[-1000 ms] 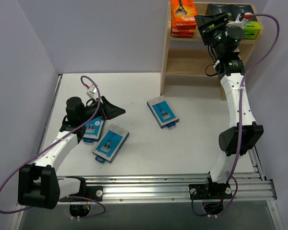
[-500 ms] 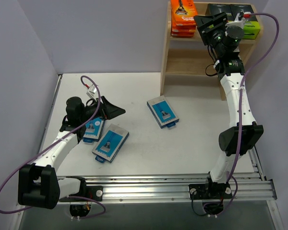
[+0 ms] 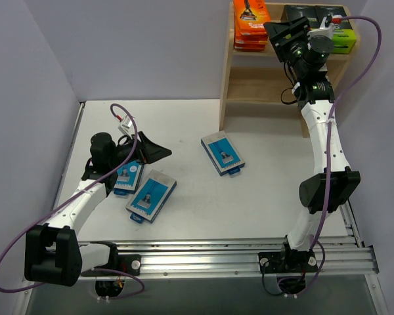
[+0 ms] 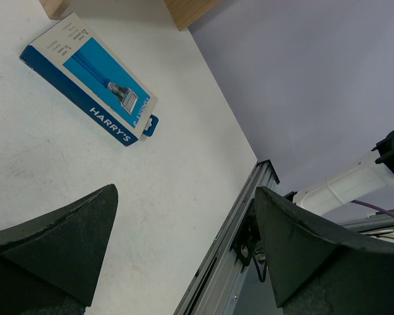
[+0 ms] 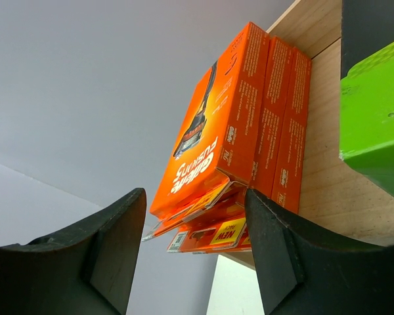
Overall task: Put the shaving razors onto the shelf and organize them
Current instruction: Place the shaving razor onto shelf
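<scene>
The wooden shelf (image 3: 253,85) stands at the back right. On its top tier lie three stacked orange packs (image 3: 251,23), also in the right wrist view (image 5: 240,138), and two black boxes with lime-green ends (image 3: 341,29); one green end (image 5: 377,118) shows at the right. My right gripper (image 3: 284,34) is open and empty, just right of the orange stack (image 5: 196,252). Three light-blue boxes lie on the table: one in the middle (image 3: 222,154), also in the left wrist view (image 4: 92,79), and two at the left (image 3: 151,195), (image 3: 127,178). My left gripper (image 3: 152,152) is open and empty above the table (image 4: 184,243).
The shelf's lower tier (image 3: 256,102) shows bare wood. A metal rail (image 3: 249,252) runs along the table's near edge. Grey walls close the left and back sides. A purple cable (image 3: 128,121) loops over the left arm.
My right gripper has barely moved. The left arm and the blue boxes have not moved.
</scene>
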Controlling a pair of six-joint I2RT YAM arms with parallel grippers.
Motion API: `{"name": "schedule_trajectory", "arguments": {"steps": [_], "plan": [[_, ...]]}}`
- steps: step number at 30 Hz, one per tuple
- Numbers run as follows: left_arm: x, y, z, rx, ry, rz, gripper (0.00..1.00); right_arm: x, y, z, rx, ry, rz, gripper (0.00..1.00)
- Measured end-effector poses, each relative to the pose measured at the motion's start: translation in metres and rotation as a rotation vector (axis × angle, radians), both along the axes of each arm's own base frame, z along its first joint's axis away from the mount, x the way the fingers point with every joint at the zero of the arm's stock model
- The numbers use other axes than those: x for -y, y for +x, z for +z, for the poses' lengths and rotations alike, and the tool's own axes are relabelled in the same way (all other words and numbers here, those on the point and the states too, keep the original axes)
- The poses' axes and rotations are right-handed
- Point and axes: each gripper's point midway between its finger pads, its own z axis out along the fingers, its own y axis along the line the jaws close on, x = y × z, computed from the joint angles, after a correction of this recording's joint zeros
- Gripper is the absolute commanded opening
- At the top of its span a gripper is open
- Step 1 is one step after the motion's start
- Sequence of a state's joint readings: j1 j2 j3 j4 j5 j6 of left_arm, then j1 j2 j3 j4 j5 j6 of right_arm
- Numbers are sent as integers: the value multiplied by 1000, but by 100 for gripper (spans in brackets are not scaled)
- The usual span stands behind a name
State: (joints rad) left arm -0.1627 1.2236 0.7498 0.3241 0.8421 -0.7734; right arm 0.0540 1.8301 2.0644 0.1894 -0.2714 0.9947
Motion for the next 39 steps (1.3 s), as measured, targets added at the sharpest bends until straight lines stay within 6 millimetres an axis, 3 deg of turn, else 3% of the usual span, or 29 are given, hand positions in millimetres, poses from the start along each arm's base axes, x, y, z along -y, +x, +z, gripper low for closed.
{"name": "schedule_trajectory", "arguments": {"steps": [18, 39], "plan": [[0, 0, 0, 0, 0, 0, 94, -2, -2, -8, -9, -96, -7, 57], [0, 0, -1, -3, 0, -1, 94, 4, -5, 4, 21, -128, -40, 57]]}}
